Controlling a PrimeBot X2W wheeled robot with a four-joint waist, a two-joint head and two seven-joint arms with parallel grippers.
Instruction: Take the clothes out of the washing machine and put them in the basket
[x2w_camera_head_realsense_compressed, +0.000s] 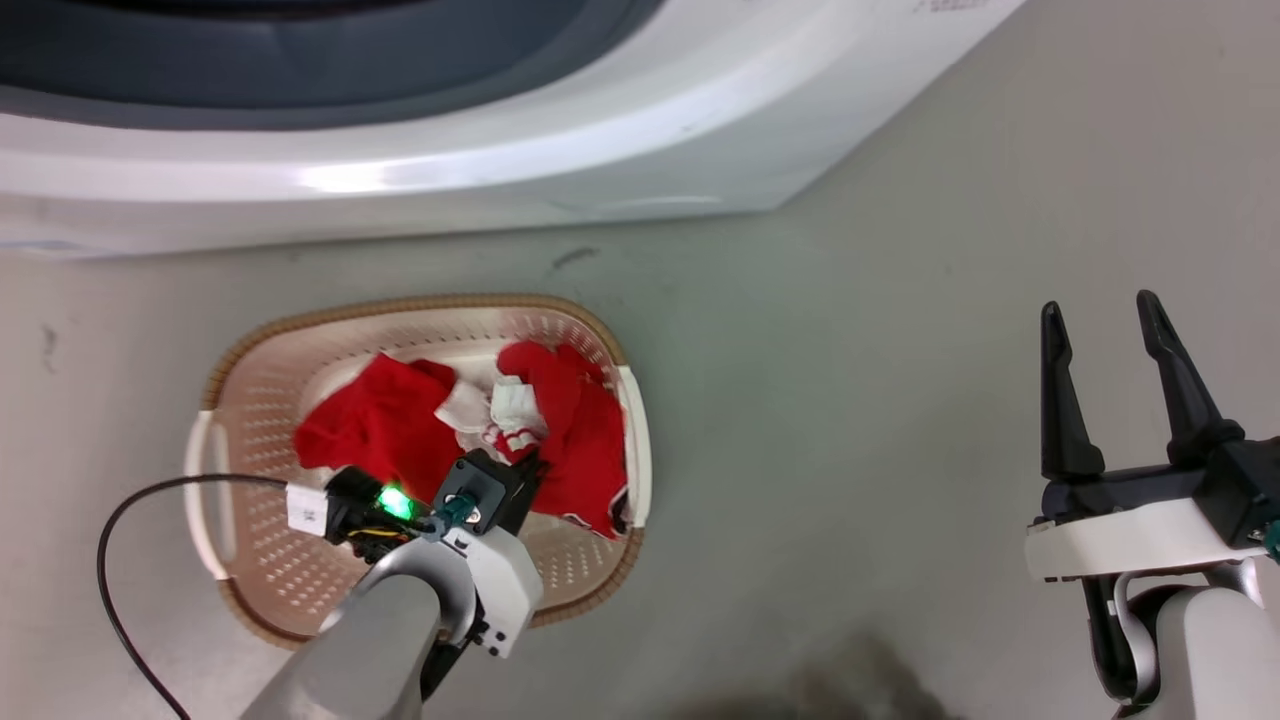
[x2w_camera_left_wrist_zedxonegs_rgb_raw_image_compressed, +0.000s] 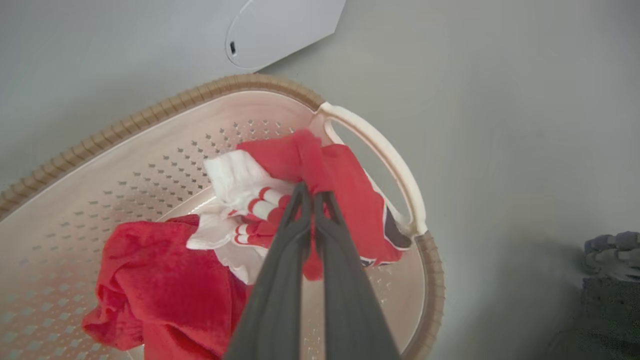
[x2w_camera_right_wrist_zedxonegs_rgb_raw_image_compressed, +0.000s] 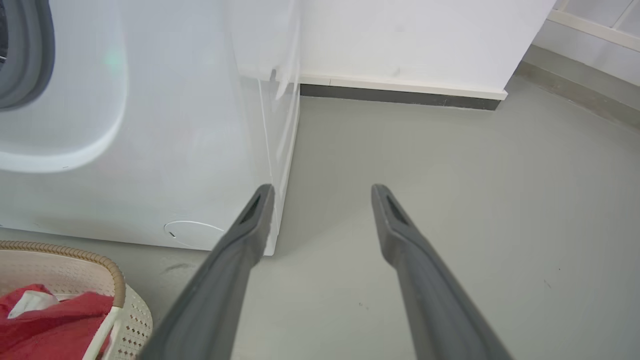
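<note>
Right now, my left gripper has its jaws pinching the soft red striped-trim garment inside the perforated cream basket, beside the crumpled plain red garment; my right gripper holds its jaws spread.

Two red garments: one plain red garment just left of the left tool, and one striped-trim garment at that tool's fingertips. One basket lies beneath the left tool, and it has two side handles, one at each end. One washing machine stands ahead of both tools. There are two tools in all, the other being the right tool; each has two dark fingers, four together. One black cable loops behind the left tool, and one green light glows at its wrist.
</note>
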